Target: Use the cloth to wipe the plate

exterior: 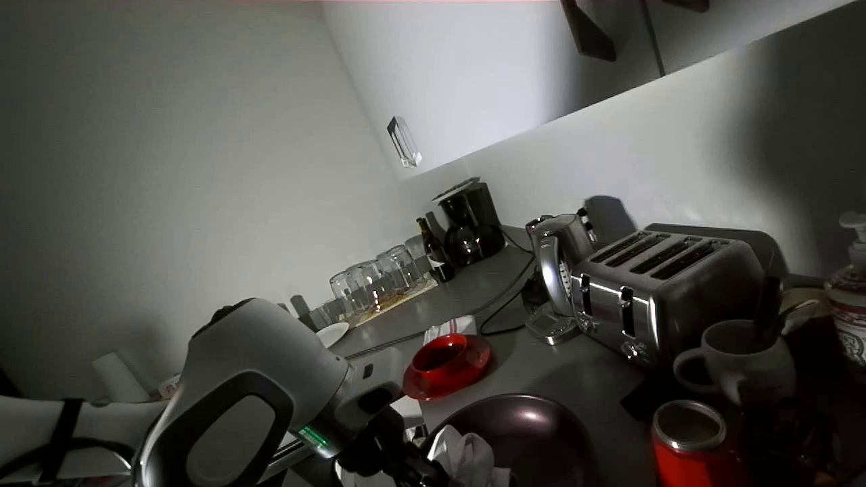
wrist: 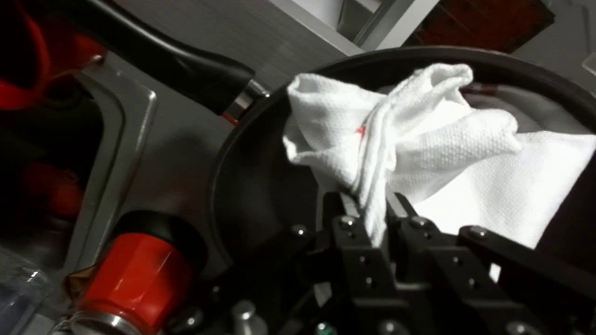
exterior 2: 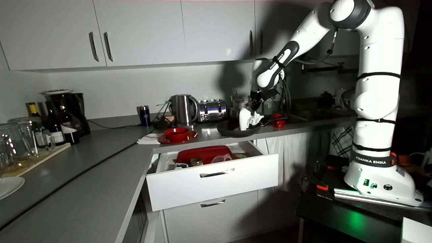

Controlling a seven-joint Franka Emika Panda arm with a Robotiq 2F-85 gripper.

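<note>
My gripper (wrist: pixel 372 204) is shut on a pinched fold of the white cloth (wrist: pixel 447 144), which spreads out beyond the fingertips in loose folds. Below it is the plate (wrist: pixel 260 190), a dark, round, shallow pan with a black handle (wrist: pixel 186 70). In an exterior view the cloth (exterior 2: pixel 248 118) hangs down inside the plate (exterior 2: pixel 233 134), with the gripper (exterior 2: pixel 255 103) above. Another exterior view has the cloth (exterior: pixel 467 456) over the near side of the plate's glossy inside (exterior: pixel 541 433). How much of the cloth touches the plate is hard to tell.
A red bowl on a red saucer (exterior 2: pixel 177 135) stands beside the plate, near an open drawer (exterior 2: pixel 212 179). Behind are a toaster (exterior 2: pixel 212 109) and kettle (exterior 2: pixel 184 108). A white mug (exterior: pixel 744 365) and red jar (exterior: pixel 693 446) stand close by.
</note>
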